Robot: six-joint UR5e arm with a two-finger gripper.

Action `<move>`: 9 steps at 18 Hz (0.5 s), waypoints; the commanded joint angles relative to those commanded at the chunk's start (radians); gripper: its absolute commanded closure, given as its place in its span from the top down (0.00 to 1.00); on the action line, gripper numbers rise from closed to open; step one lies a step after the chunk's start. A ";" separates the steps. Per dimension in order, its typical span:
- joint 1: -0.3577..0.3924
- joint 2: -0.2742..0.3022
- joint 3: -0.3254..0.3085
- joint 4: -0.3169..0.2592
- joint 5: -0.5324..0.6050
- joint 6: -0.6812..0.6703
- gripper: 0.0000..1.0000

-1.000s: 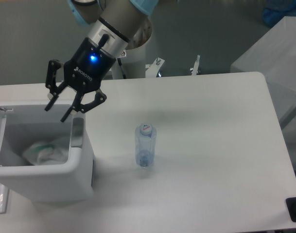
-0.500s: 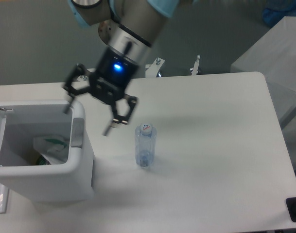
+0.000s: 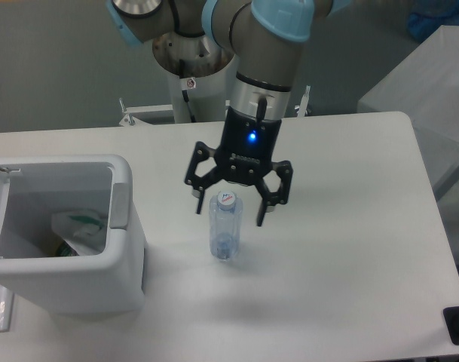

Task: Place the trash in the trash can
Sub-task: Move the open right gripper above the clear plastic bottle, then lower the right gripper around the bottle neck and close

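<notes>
Halfway there imo. Wrapper already down inside the trash can at the desk's left. Bottle not binned yet, upright mid-desk. Claw spread wide, empty, fingers either side of the cap.

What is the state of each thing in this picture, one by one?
gripper: open, above the bottle's cap, holding nothing.
bottle: upright on the table, capped, not gripped.
trash can: lid open.
wrapper: crumpled, lying inside the trash can.
</notes>
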 joint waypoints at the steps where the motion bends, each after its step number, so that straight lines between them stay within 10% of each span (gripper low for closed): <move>1: 0.000 -0.003 0.015 -0.037 0.023 0.028 1.00; 9: -0.047 -0.032 -0.013 -0.131 0.141 0.132 1.00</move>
